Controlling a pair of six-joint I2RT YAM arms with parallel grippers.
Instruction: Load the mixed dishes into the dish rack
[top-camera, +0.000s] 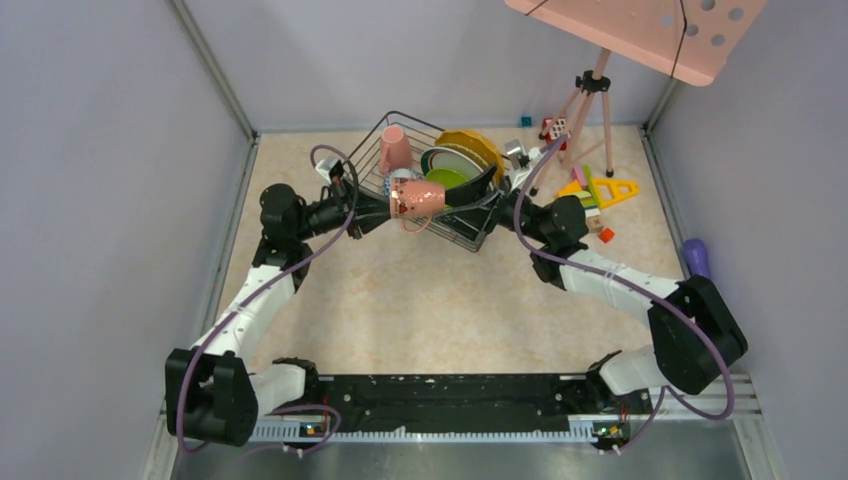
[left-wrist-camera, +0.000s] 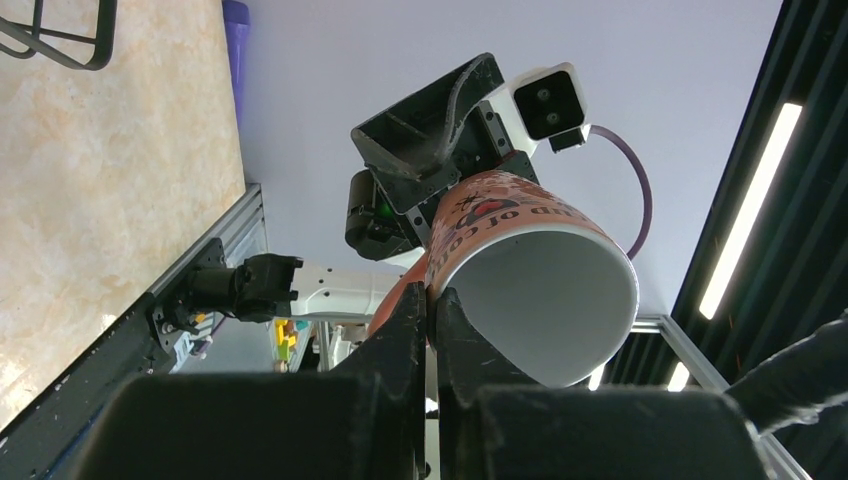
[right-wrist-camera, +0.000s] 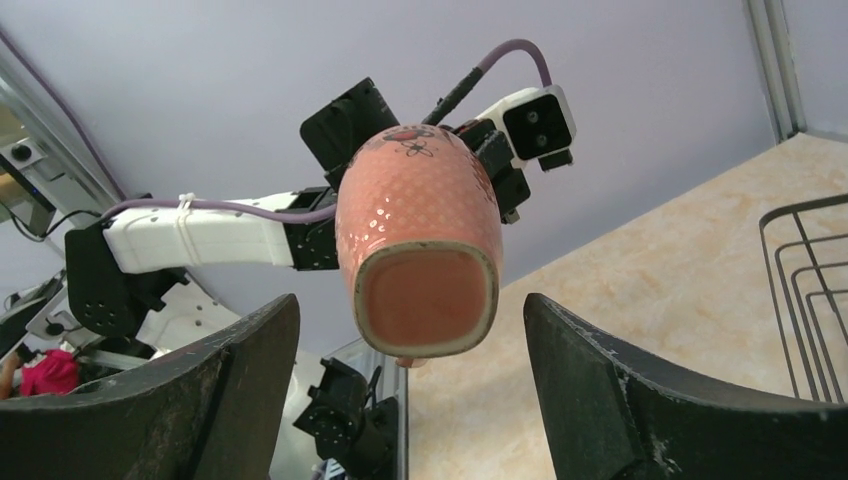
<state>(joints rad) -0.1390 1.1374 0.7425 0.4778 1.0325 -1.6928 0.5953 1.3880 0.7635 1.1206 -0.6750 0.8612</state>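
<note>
Mug first: my left gripper (left-wrist-camera: 432, 302) pinches the pink mug (top-camera: 418, 198) at its rim, holding it on its side above the near edge of the dish rack (top-camera: 366, 148). My right gripper (right-wrist-camera: 410, 330) is spread wide, one finger on either side of the mug's base (touching neither, as far as I see). Inside the rack stand a second pink mug (top-camera: 395, 150) and several plates (top-camera: 470, 145).

Glossy pink mug (right-wrist-camera: 420, 230), dark wire rack (top-camera: 366, 158)

The beige marbled table (top-camera: 400, 300) bears the dish rack (top-camera: 368, 142), toy blocks (top-camera: 598, 190) beside it, and a tripod (top-camera: 590, 100).
</note>
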